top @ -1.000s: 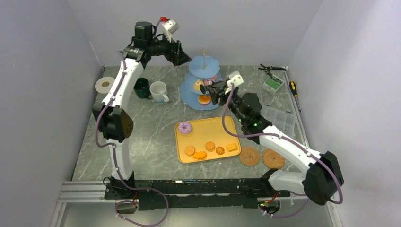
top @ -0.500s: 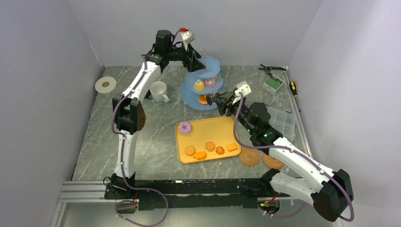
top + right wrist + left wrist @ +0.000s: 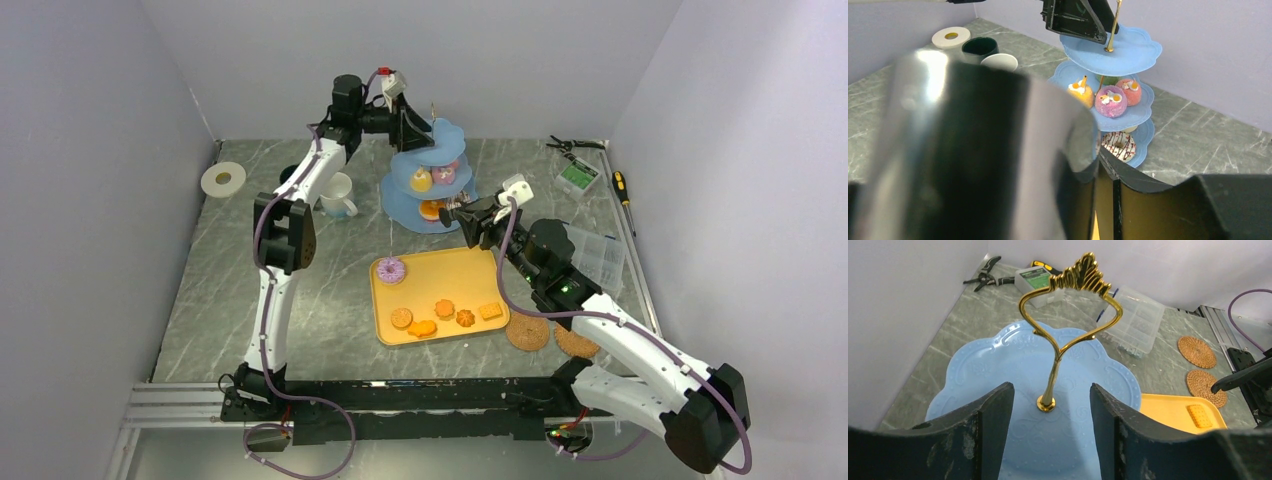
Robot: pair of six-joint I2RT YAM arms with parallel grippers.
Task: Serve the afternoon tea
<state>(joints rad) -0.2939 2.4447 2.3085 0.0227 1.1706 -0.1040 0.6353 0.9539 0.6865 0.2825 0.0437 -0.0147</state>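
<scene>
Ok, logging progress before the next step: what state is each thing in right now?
Left gripper: open, astride the stand's gold handle.
Right gripper: shut on tongs.
Stand: top tier empty, lower tiers loaded.
White mug: upright.
Dark green mug: upright.
Yellow tray: holds one doughnut, five biscuits.

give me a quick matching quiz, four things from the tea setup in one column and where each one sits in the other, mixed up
Things
1. pink-iced doughnut
2. purple cupcake
3. drizzled white doughnut
4. white mug

Places
a. bottom tier of the light-blue stand
b. on the table, left of the stand in the top view
c. on the yellow tray
d. middle tier of the stand

Pairs: 1-c, 2-d, 3-a, 4-b
</scene>
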